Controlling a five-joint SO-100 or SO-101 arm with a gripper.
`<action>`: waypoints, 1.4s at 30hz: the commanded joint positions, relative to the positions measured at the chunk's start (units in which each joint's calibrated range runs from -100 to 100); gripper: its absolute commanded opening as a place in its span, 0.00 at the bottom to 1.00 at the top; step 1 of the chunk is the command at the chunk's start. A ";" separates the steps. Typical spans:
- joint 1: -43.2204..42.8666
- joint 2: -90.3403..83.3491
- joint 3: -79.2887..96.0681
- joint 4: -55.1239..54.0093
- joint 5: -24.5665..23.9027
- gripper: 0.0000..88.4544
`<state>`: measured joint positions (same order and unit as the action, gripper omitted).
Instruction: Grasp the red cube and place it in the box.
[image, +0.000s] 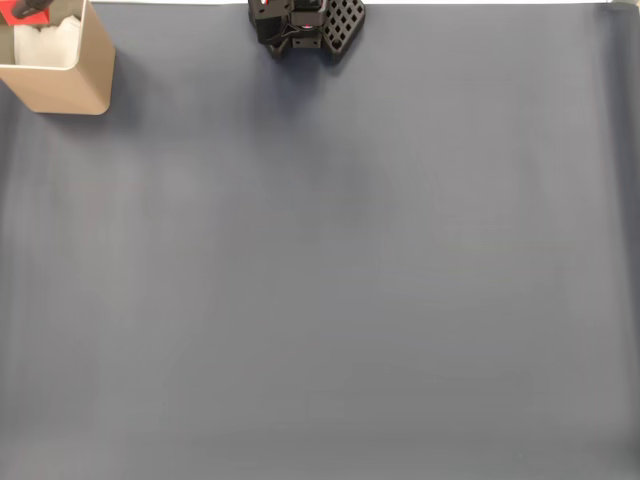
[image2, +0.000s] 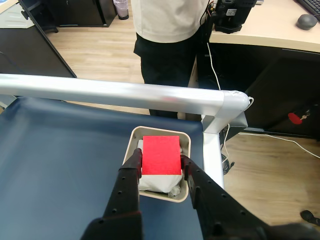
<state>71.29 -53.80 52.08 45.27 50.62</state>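
You are at the placing step: in the wrist view your jaws pinch the red cube (image2: 161, 155) directly above the box (image2: 184, 194), which stands at the worktop (image2: 60, 150) corner beside the metal rail (image2: 115, 92). What remains, by my reading, is to spread the jaws and let it drop. The fixed view places the box (image: 70, 90) at the worktop's top-left corner, with a sliver of red (image: 22, 14) at its rim; the wrist view alone shows the grip and a person (image2: 170, 35) standing beyond the rail.

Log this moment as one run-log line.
phase: over box | hand: shut on red cube | box: table corner, white padding inside | cube: not released
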 joint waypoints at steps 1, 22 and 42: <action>0.94 -1.75 -0.53 -1.25 0.44 0.00; -0.77 -3.48 -0.35 -1.00 0.49 0.00; -0.69 -4.09 0.48 -1.41 -1.12 0.46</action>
<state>70.92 -56.06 52.71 44.95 49.89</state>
